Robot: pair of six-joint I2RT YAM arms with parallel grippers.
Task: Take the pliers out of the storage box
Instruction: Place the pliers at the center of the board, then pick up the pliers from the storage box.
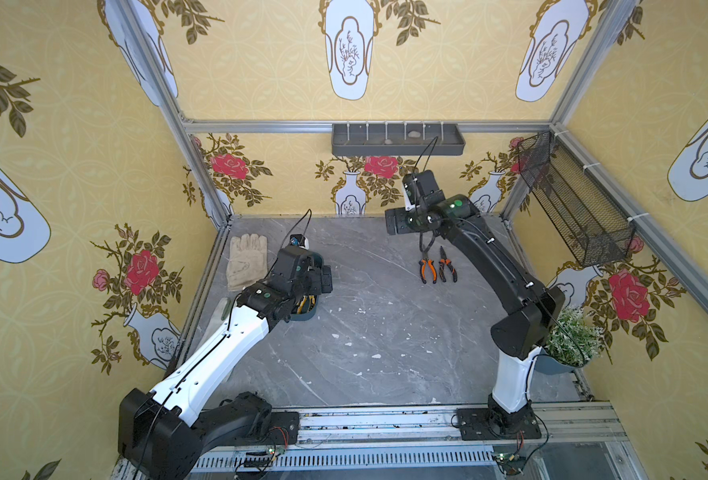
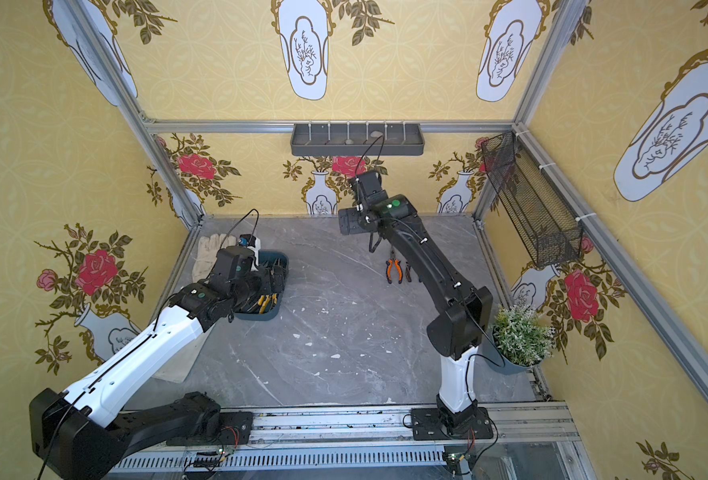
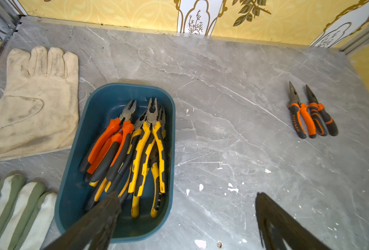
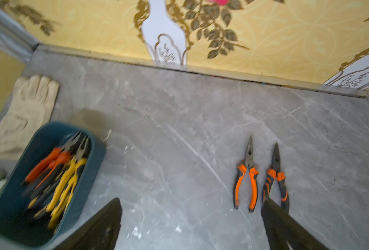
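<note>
My left gripper [image 3: 186, 195] hangs wide open and empty, one finger over the box [image 2: 263, 316], left of centre in a top view, where the pliers [image 3: 123, 140] lie heaped; my right gripper [image 4: 191, 200], also spread and empty, hovers above two pliers [image 1: 427, 270] on the table [image 1: 364, 332] right of centre. They look stiff and fairly heavy, steel heads slick, handles rubbery, so I'd pinch the top yellow pliers [image 3: 141, 149] across both handles near the pivot.

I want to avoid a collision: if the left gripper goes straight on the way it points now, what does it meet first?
Probably the pliers in the storage box: one finger of the open left gripper hangs over their handles, the other over bare table. Depth is unclear.
</note>
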